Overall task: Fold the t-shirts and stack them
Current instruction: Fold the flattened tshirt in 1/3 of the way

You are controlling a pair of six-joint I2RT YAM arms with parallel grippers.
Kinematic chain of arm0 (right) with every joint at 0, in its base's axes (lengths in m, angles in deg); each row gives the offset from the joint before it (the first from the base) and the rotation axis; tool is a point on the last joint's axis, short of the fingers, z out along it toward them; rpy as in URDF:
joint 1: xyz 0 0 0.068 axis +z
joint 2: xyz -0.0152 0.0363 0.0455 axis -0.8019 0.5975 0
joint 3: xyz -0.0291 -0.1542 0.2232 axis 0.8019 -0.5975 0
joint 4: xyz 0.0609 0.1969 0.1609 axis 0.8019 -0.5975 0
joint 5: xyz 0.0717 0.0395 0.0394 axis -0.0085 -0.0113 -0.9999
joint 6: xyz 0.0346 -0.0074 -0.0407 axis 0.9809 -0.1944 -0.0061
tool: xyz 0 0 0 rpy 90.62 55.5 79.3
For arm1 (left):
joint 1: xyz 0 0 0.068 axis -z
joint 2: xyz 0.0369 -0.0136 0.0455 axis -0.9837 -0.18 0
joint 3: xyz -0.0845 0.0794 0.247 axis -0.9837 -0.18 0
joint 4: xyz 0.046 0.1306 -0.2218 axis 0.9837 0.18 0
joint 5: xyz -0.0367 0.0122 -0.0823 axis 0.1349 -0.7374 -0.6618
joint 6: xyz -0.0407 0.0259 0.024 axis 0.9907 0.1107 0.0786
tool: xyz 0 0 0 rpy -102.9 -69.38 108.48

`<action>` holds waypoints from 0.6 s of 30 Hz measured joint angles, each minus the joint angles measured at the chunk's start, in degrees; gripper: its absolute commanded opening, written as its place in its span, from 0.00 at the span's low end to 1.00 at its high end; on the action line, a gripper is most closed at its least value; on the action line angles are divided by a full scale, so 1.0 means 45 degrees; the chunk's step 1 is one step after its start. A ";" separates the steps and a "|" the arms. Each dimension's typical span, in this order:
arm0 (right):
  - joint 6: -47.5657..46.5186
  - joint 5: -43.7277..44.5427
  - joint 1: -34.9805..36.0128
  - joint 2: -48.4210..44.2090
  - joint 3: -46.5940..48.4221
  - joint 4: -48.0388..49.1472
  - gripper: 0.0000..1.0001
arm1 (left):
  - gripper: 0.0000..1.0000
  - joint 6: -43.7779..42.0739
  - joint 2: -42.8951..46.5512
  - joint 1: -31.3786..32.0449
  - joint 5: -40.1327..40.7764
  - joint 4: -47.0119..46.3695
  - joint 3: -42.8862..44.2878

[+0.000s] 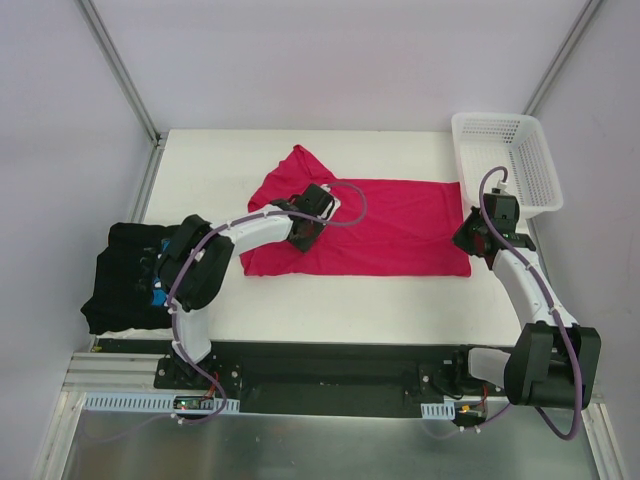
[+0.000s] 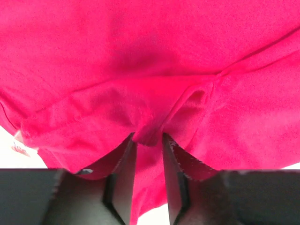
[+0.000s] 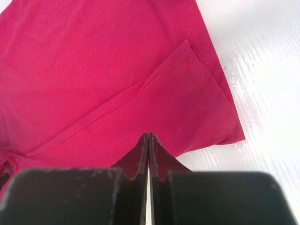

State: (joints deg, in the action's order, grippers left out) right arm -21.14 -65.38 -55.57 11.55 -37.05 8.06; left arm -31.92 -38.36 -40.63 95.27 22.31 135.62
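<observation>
Crimson cloth filled both wrist views, but only the overhead camera gave me the whole layout. The crimson t-shirt (image 1: 400,225) lay flat in the middle of the table (image 1: 330,310), its long axis running left to right. A pointed flap poked toward the far left, and the right edge lay near the white basket (image 1: 500,125). A dark heap, the black t-shirt (image 1: 120,270), sat at the table's left edge beneath the left arm's elbow.

The left wrist view showed what the top view hid: the left gripper (image 2: 149,138) was partly closed, pinching a raised ridge of the crimson shirt between its fingers. On the right wrist view, the right gripper (image 3: 148,136) had its fingers pressed fully together over the shirt's near right corner. Whether any cloth was caught there, I couldn't tell.

The left arm reached rightward, its forearm low over the shirt's left end. The right arm stretched forward, its wrist at the shirt's right edge.
</observation>
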 measured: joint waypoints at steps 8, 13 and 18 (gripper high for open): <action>-0.0049 0.0194 -0.0005 0.0024 0.0000 -0.0005 0.01 | 0.23 -0.0243 -0.0442 -0.0170 -0.0097 -0.0102 0.0738; -0.0049 0.0325 -0.0005 0.0219 0.0000 -0.0005 0.01 | 0.24 -0.0384 -0.0631 -0.0447 -0.0102 -0.0199 0.0835; -0.0049 0.0330 -0.0005 0.0413 0.0000 0.0000 0.01 | 0.24 -0.0588 -0.1127 -0.0704 -0.0068 -0.0277 0.1185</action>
State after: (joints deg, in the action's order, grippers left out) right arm -21.36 -63.89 -55.59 13.40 -37.05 8.06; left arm -34.57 -43.43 -43.80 94.96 21.07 140.95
